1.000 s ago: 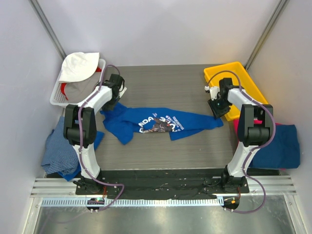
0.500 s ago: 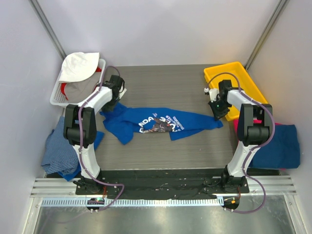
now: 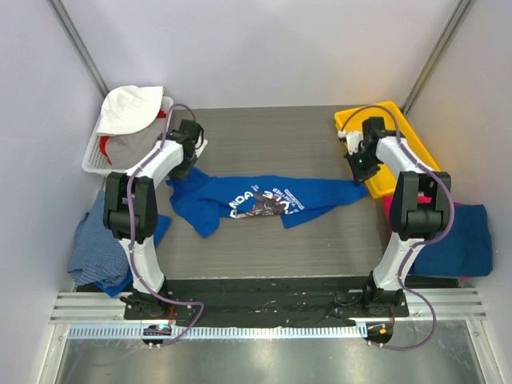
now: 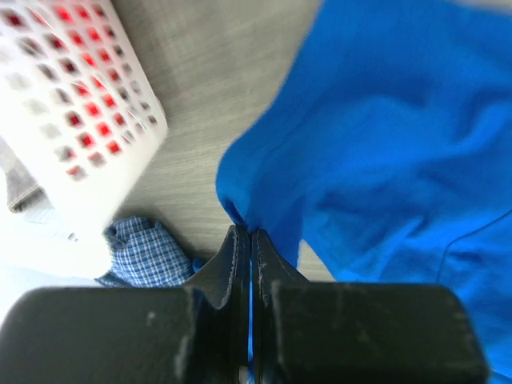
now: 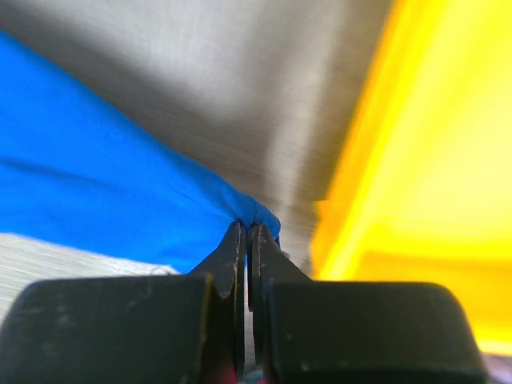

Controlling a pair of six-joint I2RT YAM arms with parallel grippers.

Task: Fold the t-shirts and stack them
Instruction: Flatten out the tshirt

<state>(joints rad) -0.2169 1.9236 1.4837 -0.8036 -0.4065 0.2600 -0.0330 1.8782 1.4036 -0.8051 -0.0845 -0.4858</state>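
2 arms out over the bench [image 3: 272,132], and the royal blue t-shirt [image 3: 216,200] lies strung between them across the middle of the bench, face up, its round chest print [image 3: 260,205] showing near the centre. The left arm rises from its base and angles away to the far left, wrist tipped down close to the white basket [image 3: 93,157]. In the wrist view the left hand [image 4: 246,238] has its 2 fingers pressed flat together, with a fold of the shirt's left edge nipped between the tips. A patch of blue checked cloth [image 4: 148,250] sits just below the basket's corner there. Over on the right, the arm stands tall, then bends forward and inward, wrist pointing down beside the near-left edge of the yellow bin [image 3: 404,132]. The right hand [image 5: 246,230] is likewise clamped tight, and the shirt's right tip is caught between the fingertips, cloth running away to the left. A white hat [image 3: 128,108] tops the basket. A darker blue shirt [image 3: 460,240] lies off the bench's right side, with what looks like pink cloth [image 3: 389,208] beside it, mostly hidden behind the arm.
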